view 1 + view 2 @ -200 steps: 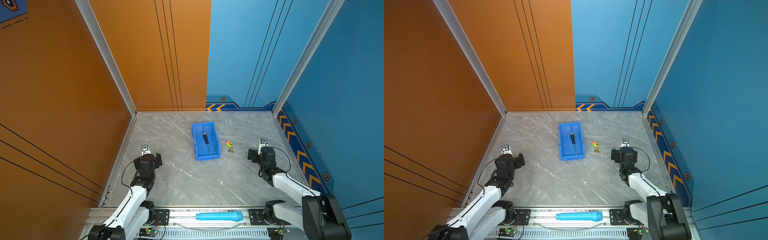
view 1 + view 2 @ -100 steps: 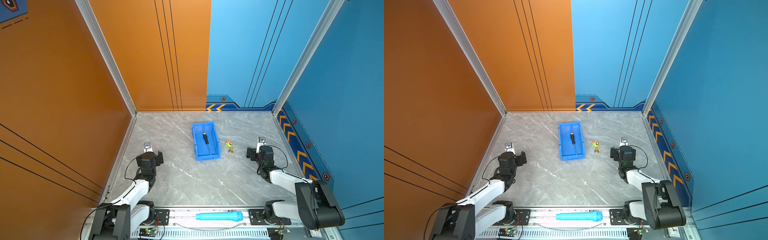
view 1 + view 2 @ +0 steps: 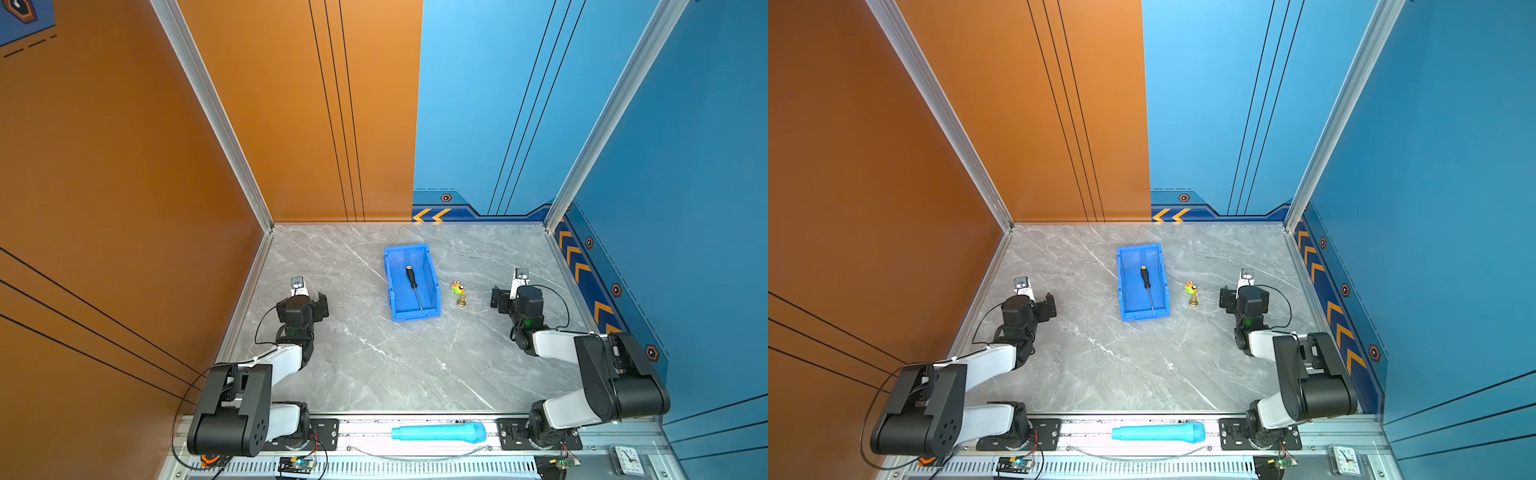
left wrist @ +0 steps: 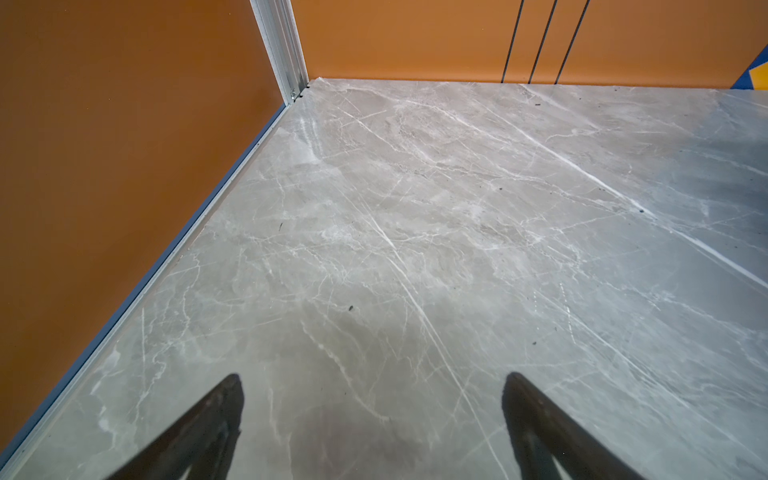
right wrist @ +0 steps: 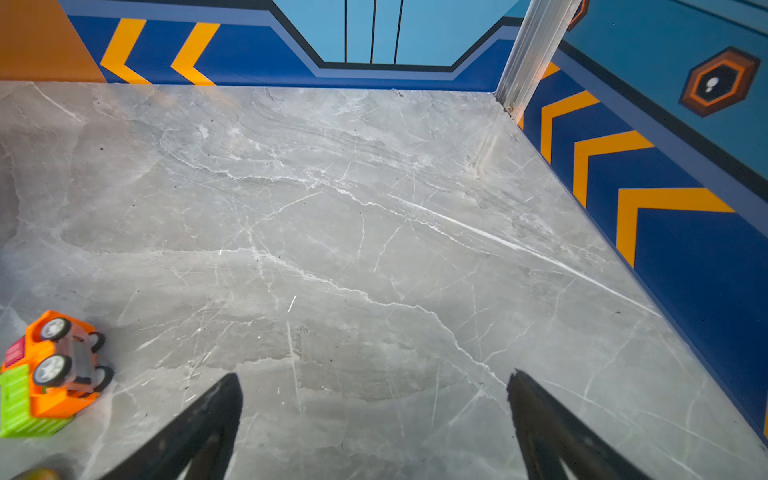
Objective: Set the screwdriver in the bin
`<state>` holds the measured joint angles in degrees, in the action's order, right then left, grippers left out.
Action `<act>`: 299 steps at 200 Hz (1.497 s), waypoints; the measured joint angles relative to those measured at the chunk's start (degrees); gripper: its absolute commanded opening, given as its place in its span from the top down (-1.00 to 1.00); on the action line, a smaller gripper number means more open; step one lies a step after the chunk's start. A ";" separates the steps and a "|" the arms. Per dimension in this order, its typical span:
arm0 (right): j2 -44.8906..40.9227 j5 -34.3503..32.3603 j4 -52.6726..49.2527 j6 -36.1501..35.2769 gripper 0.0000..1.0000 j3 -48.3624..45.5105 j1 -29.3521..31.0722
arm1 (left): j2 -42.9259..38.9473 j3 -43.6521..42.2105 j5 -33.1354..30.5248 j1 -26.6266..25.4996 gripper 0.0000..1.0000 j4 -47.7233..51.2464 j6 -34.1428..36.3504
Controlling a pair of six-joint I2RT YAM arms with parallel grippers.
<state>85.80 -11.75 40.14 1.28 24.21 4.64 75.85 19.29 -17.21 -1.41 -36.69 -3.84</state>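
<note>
While both arms sat low near the front corners of the grey bench (image 3: pixel 374 365), the screwdriver (image 3: pixel 412 286) lay flat inside the bin (image 3: pixel 389 286). It had a black handle with a little orange-yellow tip at the far end. Its long, thin silver shaft pointed toward the bin's low front lip. It reached most of the way along the bin's floor. The bin was bright blue, shaped like a long box, and stood in the middle of the bench. In both top views nothing touched the screwdriver.

The left gripper (image 4: pixel 372 380) was spread wide with nothing in it, over bare bench near the orange wall. The right gripper (image 5: pixel 372 378) was spread wide too and held nothing. A small orange and green toy car (image 5: pixel 50 370) lay between the right gripper and the bin, with its wheels showing. A light-blue toy microphone (image 3: pixel 438 432) lay on the front rail.
</note>
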 measured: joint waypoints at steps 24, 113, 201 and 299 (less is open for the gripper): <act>0.31 0.35 0.57 0.26 -1.00 0.09 -0.90 | 2.80 1.53 0.66 0.02 -0.96 -2.21 0.00; 2.25 1.75 8.52 1.70 -1.00 -2.16 -2.40 | 11.23 2.08 2.54 0.22 -0.96 -10.34 0.87; 2.25 1.46 11.13 1.70 -1.00 -2.32 -2.34 | 13.00 2.08 3.82 -0.55 -0.96 -14.64 2.60; 2.25 1.44 11.93 2.12 -1.00 -2.71 -2.36 | 13.00 2.08 4.07 -0.72 -0.96 -15.41 3.02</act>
<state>88.05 -10.31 52.07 3.40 21.50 2.28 88.86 21.37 -13.15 -2.13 -52.10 -0.82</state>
